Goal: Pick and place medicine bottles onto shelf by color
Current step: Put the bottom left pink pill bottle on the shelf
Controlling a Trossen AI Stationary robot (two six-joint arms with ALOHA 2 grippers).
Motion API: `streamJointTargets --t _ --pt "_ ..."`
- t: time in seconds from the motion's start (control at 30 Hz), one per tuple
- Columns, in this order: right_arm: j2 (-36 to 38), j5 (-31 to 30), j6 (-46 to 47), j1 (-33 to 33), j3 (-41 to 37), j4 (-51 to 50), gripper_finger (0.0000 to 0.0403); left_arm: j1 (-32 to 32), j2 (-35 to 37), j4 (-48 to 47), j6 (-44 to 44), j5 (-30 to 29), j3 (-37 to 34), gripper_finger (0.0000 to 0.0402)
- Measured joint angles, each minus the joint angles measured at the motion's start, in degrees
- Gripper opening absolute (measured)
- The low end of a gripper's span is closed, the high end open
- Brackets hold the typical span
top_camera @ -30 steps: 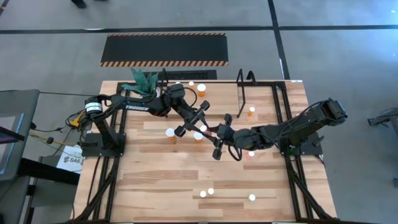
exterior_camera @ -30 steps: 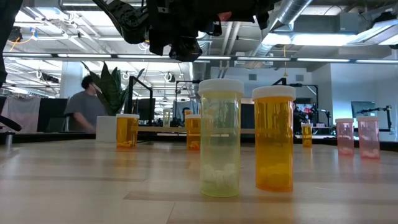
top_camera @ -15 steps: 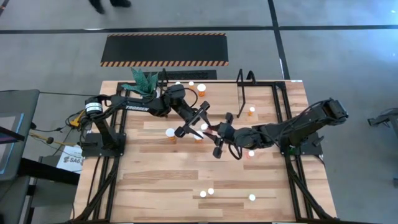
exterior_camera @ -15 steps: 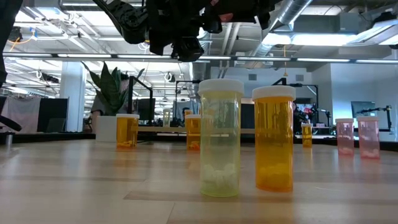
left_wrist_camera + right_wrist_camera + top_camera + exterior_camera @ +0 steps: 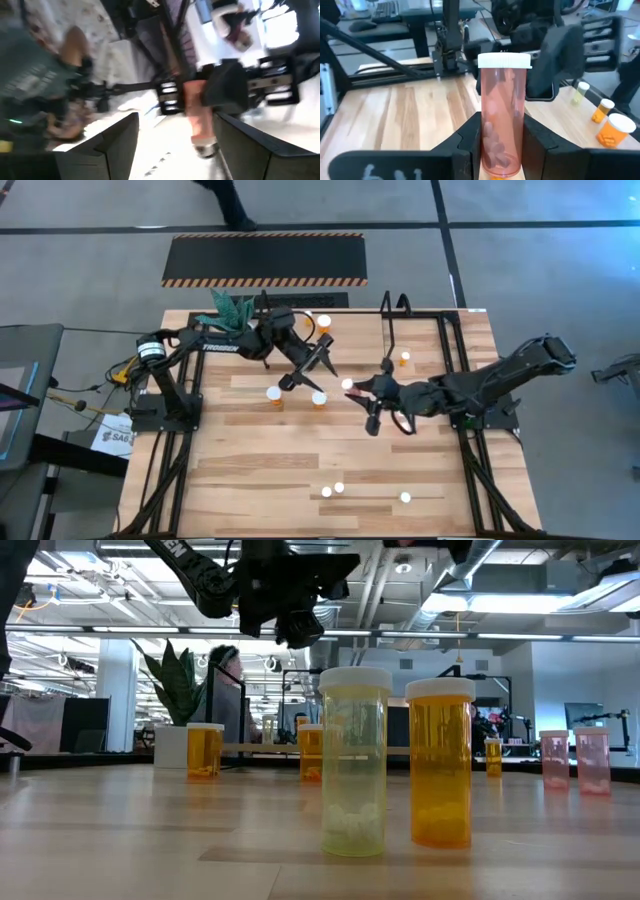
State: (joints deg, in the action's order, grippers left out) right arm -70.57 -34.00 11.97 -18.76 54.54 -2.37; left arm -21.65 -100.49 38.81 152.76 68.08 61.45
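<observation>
Above the middle of the worktop, you have the two grippers drawn apart since a second ago: then they met over one bottle, now the left gripper has backed toward the far edge with its fingers spread and nothing between them, and the right gripper has carried the bottle off toward the right edge.

Item held: pink medicine bottle, clamped by its lower body between the right gripper's closed fingers. Clear red-pink body, white round cap, pale tablets heaped at the bottom. In the right wrist view its long axis runs straight out from the fingers, cap leading; from above the cap shows with some of the pink body beside it, and you can take it as standing near upright, clear of the wood.

Items standing on the worktop, all upright, caps up:
- two orange bottles near the centre, one white cap and another, just beside the left gripper;
- tall yellow bottle and orange bottle close together toward the near edge, with a third cap apart from them toward the right;
- two pink bottles seen low at the right;
- small orange bottle by the shelf's black hoop upright at the far edge;
- orange bottle at the far edge, well right of the plant.
</observation>
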Motion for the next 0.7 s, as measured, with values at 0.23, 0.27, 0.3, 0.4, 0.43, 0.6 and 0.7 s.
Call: streamJointTargets --t 0.23,0.27,0.3,0.4,0.43,0.6,0.7 --pt "2.5 -0.3 -0.4 -1.8 0.0 -0.4 0.0116 -0.5 0.0 -1.2 -29.1 14.7 0.0 0.0242" --pt "2.5 -0.3 -0.4 -1.9 0.0 -0.4 0.0116 -0.2 0.0 -1.6 -35.1 15.9 0.0 0.0242" --pt "2.5 -0.3 -0.4 -1.9 0.0 -0.6 0.0116 0.2 0.0 -2.4 -40.8 16.6 0.0 0.0242" --pt "2.2 -0.4 -0.4 -1.9 0.0 -0.4 0.0116 1.1 0.1 -4.0 -57.5 15.5 0.0 0.0242" --pt "2.0 -0.4 -0.4 -1.9 0.0 -0.5 0.0116 1.4 0.1 -4.6 -62.3 14.1 0.0 0.0242" --pt "2.0 -0.4 -0.4 -1.9 0.0 -0.5 0.0116 2.4 0.1 -7.7 -75.9 0.0 0.0 0.0242" --pt "1.9 -0.4 -0.4 -1.9 0.0 -0.6 0.0116 2.9 0.1 -10.2 -78.1 -12.0 0.0 0.0242"
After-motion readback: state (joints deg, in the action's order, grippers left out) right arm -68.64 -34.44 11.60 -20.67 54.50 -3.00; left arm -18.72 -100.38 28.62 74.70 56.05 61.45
